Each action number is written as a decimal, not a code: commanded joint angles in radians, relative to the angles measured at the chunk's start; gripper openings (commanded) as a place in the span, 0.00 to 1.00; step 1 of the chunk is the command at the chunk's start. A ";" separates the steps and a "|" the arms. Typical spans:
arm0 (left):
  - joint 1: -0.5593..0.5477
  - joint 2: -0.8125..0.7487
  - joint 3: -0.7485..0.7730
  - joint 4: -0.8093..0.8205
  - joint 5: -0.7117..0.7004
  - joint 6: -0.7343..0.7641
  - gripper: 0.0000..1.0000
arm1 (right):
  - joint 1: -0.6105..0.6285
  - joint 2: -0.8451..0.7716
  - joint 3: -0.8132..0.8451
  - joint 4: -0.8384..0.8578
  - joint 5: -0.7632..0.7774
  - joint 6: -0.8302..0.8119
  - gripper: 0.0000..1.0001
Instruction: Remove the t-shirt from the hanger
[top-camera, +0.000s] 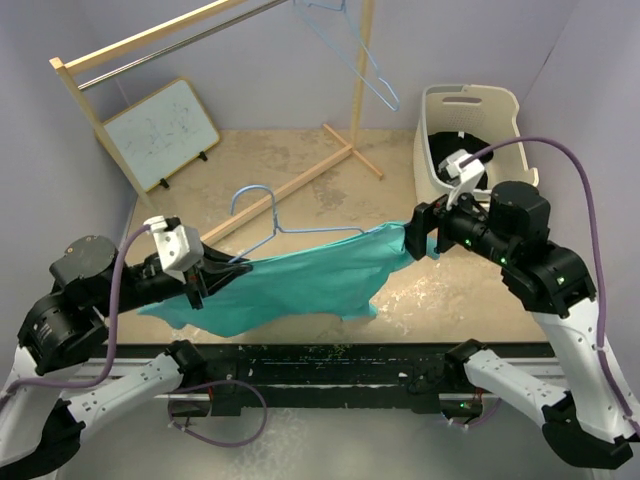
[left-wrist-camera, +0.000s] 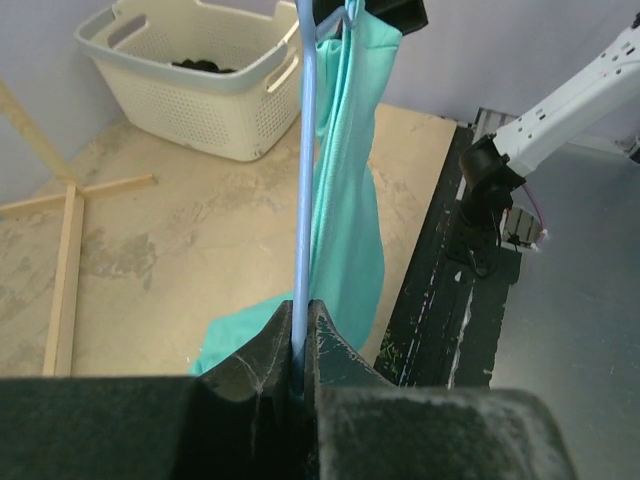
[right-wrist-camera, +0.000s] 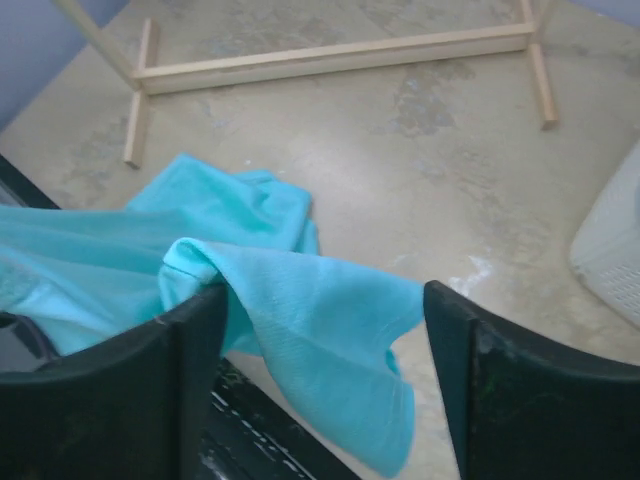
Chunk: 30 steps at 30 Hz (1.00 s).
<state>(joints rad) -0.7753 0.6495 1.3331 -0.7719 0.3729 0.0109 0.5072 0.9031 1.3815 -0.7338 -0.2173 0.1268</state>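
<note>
Teal t-shirt (top-camera: 310, 280) on blue hanger (left-wrist-camera: 305, 150)

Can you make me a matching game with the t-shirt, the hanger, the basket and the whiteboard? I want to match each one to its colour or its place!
Things:
1. t-shirt
2. hanger
3. basket
4. whiteboard

Clues:
A. leaning at the back left
B. pinched in the left claw
C. teal
D. white, with something dark inside

Right pairs: 1-C, 2-B, 3-D, 4-A.
</note>
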 joint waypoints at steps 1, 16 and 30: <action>-0.004 -0.031 0.042 0.118 0.055 0.009 0.00 | -0.006 -0.045 0.022 0.013 -0.091 -0.034 0.92; -0.003 -0.031 0.187 -0.035 -0.079 0.079 0.00 | -0.006 -0.149 0.171 -0.074 0.007 -0.062 0.90; -0.004 -0.040 0.155 -0.010 0.047 0.044 0.00 | -0.006 -0.118 0.070 0.109 -0.419 -0.086 0.87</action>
<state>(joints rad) -0.7753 0.6178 1.4860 -0.8577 0.3870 0.0704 0.4984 0.7403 1.4864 -0.7200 -0.5400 0.0628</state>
